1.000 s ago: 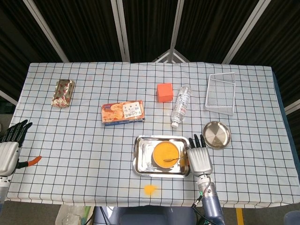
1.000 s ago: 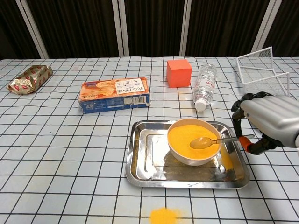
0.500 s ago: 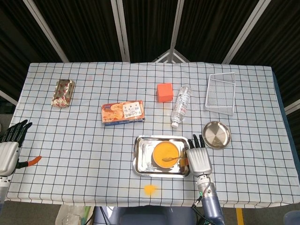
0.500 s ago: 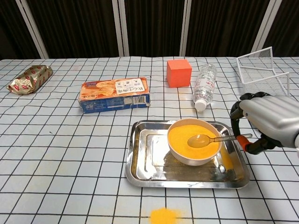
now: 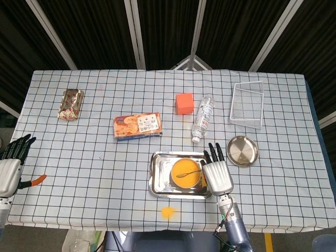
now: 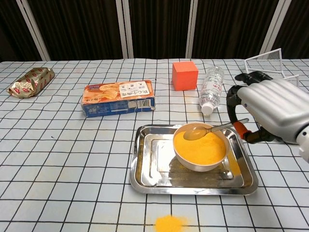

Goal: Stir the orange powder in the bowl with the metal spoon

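Right hand (image 6: 270, 113), lower right of chest view: I pinch the metal spoon (image 6: 207, 130) by its handle, tip at the far rim of the bowl (image 6: 200, 147) of orange powder (image 6: 200, 146), on the steel tray (image 6: 145, 166). Stirring underway, unfinished. Left hand (image 5: 11, 165), lower left: spread, idle.

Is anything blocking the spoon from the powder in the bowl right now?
Nothing visible does. The right hand holds the metal spoon by its handle, and the spoon's scoop sits at the far rim of the bowl over the orange powder, with open space between.
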Robot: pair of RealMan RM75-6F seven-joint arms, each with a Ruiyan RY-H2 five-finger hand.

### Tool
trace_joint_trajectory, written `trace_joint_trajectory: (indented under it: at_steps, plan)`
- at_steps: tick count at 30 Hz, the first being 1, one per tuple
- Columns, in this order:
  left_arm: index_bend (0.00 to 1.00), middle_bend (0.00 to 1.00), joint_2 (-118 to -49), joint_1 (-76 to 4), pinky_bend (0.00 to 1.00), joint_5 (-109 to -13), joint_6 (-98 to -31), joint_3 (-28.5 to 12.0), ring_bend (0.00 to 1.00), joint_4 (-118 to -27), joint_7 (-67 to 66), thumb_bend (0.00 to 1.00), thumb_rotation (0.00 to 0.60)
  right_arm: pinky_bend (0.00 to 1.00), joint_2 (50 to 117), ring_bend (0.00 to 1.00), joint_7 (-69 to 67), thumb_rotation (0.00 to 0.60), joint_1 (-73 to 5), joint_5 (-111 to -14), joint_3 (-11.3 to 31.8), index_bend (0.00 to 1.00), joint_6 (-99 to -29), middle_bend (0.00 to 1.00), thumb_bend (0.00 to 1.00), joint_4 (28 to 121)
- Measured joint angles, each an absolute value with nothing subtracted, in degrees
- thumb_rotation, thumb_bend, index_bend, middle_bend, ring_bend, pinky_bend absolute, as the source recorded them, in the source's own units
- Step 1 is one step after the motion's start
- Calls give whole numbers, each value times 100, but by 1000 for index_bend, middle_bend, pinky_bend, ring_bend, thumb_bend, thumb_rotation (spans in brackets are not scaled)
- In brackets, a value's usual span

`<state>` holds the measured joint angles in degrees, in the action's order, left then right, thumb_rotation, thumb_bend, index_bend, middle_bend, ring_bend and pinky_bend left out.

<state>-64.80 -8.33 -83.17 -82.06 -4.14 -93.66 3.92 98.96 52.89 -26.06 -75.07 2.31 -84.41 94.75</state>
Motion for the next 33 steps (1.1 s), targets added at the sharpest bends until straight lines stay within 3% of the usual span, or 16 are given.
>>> trace_joint_trajectory:
  at_steps: [14,33]
  plan:
    - [0,0,-6483,-847,0,-8321,-8163,-399,0,-9368,395,22,600,0,10086,0,5051,600,-2758,-9473,-119,762,-9095,283,780,6846]
    - [0,0,-6473,-837,0,-8324,-8171,-389,0,-9402,397,22,600,0,10031,0,5694,600,-2667,-10261,-448,767,-8993,285,780,6228]
